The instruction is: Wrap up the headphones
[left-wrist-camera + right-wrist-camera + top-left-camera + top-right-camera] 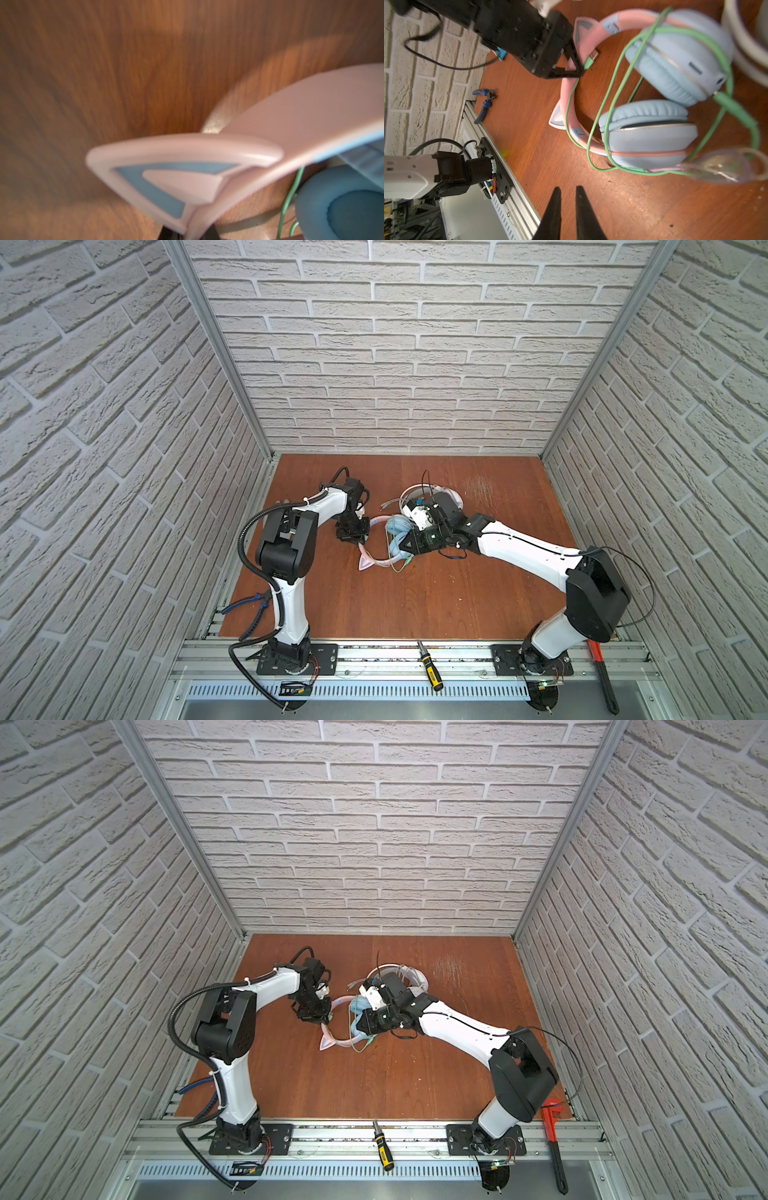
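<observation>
The pink-banded headphones (376, 561) with cat ears lie at mid-table in both top views, also (337, 1042). Their light-blue cups (675, 62) sit side by side with the green cable (612, 89) looped loosely over them. My left gripper (576, 64) is shut on the pink band (291, 116) between the two cat ears; the same gripper (188, 233) shows only its dark finger bases. My right gripper (568, 190) hovers over bare wood near the cups, its jaws slightly open and holding nothing. The white headphones (415, 491) lie just behind, partly hidden by my right wrist.
Blue-handled pliers (245, 605) lie at the table's left front corner. A screwdriver (430, 668) rests on the front rail and a red wrench (555, 1139) at the right front. A blurred clear plastic piece (726, 166) lies beside the cups. Brick walls close three sides.
</observation>
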You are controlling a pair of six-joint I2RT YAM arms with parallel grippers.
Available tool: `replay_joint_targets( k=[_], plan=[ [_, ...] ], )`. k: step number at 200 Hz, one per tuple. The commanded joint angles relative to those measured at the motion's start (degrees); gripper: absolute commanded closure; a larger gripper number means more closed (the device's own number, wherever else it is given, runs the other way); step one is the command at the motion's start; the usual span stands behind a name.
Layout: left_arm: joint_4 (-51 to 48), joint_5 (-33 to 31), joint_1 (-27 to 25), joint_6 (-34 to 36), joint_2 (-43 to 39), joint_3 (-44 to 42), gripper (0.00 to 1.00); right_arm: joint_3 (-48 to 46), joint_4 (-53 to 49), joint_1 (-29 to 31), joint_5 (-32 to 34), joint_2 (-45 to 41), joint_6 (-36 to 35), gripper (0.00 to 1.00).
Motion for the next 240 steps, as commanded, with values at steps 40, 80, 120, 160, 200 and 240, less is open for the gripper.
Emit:
replay_joint_targets(
  k=[40, 80, 120, 160, 200, 240],
  plan=[
    [-1.36, -5.61, 0.58, 8.19, 3.53, 0.01, 0.92, 5.71, -9.1, -3.53, 12.64, 2.24, -1.71, 0.87],
    [-1.45, -6.14, 0.6, 9.82, 4.05, 0.01, 0.92, 10.88, -10.04, -4.44, 12.25, 9.6, -2.14, 0.87],
    [-1.59, -6.75, 0.51, 11.12, 3.96, -0.42, 0.92, 15.1, -9.09, -4.86, 11.33, 15.74, -2.0, 0.88],
    [-1.3, -6.75, 0.51, 11.8, 3.8, -0.6, 0.92, 16.52, -7.84, -4.9, 11.72, 19.07, -0.83, 0.88],
    [-1.36, -7.1, 0.49, 12.41, 3.92, -0.61, 0.92, 17.07, -6.67, -4.93, 13.51, 19.44, -0.89, 0.89],
    [-1.29, -7.46, 0.4, 12.64, 4.16, -0.61, 0.93, 17.23, -6.54, -5.25, 16.5, 17.47, -2.42, 0.89]
  ],
)
